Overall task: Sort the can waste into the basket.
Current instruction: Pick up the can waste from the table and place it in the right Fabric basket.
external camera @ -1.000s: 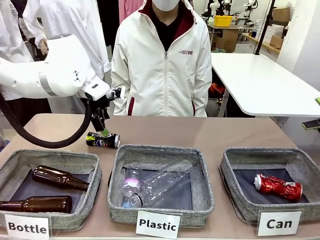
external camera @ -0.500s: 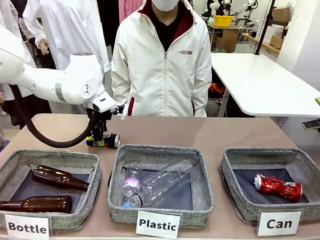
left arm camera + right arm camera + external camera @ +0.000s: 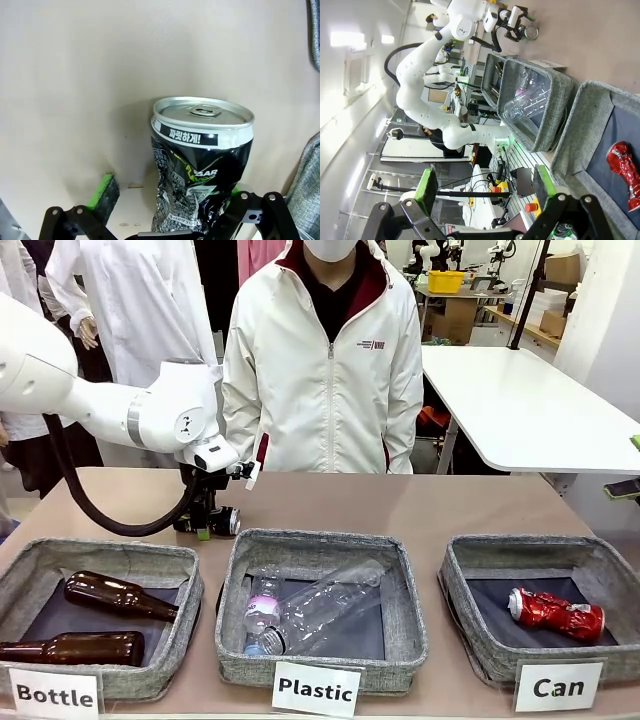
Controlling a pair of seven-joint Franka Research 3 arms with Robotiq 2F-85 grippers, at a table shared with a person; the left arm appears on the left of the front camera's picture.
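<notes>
Cans are the sort target: 2 crushed drink cans, 1 red, 1 black.

Nearest the robot stand 3 grey baskets in a row. The basket labelled "Can" (image 3: pixel 470 585) sits on the robot's right and holds the red can (image 3: pixel 556 613) on its dark floor. The middle "Plastic" basket (image 3: pixel 405 625) holds clear bottles; the "Bottle" basket (image 3: pixel 178 612) on the left holds 2 brown bottles.

Beyond the baskets, the black can (image 3: pixel 222 521) lies on its side on the table (image 3: pixel 420 510), just past the gap between the 2 left-hand baskets. The left gripper (image 3: pixel 204 531) is down over it, jaws wide, with the can between the fingers but not yet clamped; the wrist view confirms a green pad (image 3: pixel 103 191) standing apart from the can body.

Step in hand: grasp of the 2nd can. By my reading, the next move calls for closing on the crumpled body, lifting, then carrying across to the right-hand basket.

The right gripper (image 3: pixel 485 192) is wide and empty, well clear.

Compared with 1 second ago, the left arm has descended from above the can to straddle it. The can has not shifted.

A person stands at the far edge.
</notes>
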